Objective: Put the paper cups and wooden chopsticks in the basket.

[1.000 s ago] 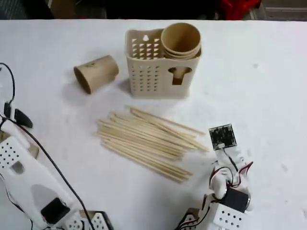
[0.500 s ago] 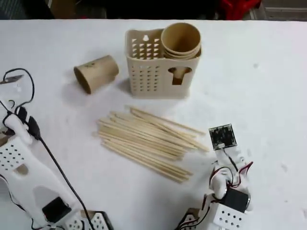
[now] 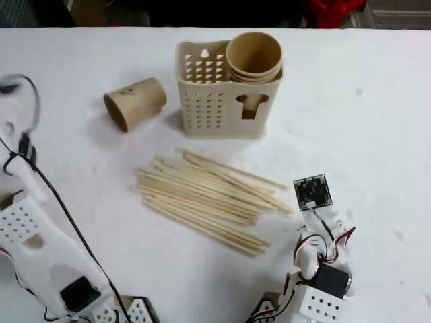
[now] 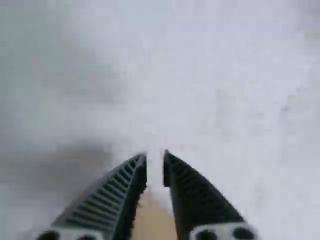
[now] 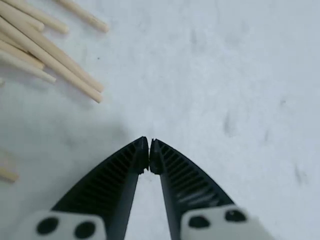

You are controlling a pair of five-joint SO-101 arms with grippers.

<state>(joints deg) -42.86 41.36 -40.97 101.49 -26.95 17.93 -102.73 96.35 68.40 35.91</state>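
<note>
The beige perforated basket (image 3: 219,101) stands at the far middle of the table, with nested paper cups (image 3: 254,57) in its right side. Another paper cup (image 3: 135,102) lies on its side to the left of the basket. A loose pile of wooden chopsticks (image 3: 205,198) lies in front of the basket. My left arm (image 3: 34,242) is at the table's left edge; its gripper (image 4: 155,156) hangs over bare table with a narrow gap between its fingers and holds nothing. My right arm (image 3: 320,269) is at the front right. Its gripper (image 5: 149,143) is shut and empty, just beyond the chopstick tips (image 5: 60,65).
The white table (image 3: 363,114) has free room on the right and at the far left. A black cable (image 3: 60,208) runs along the left arm. A small circuit board (image 3: 312,192) on the right arm sits next to the chopstick ends.
The left arm's front end has swung away from the near edge, along the table's left side, and is blurred. The right arm, cups, basket and chopsticks have not moved.
</note>
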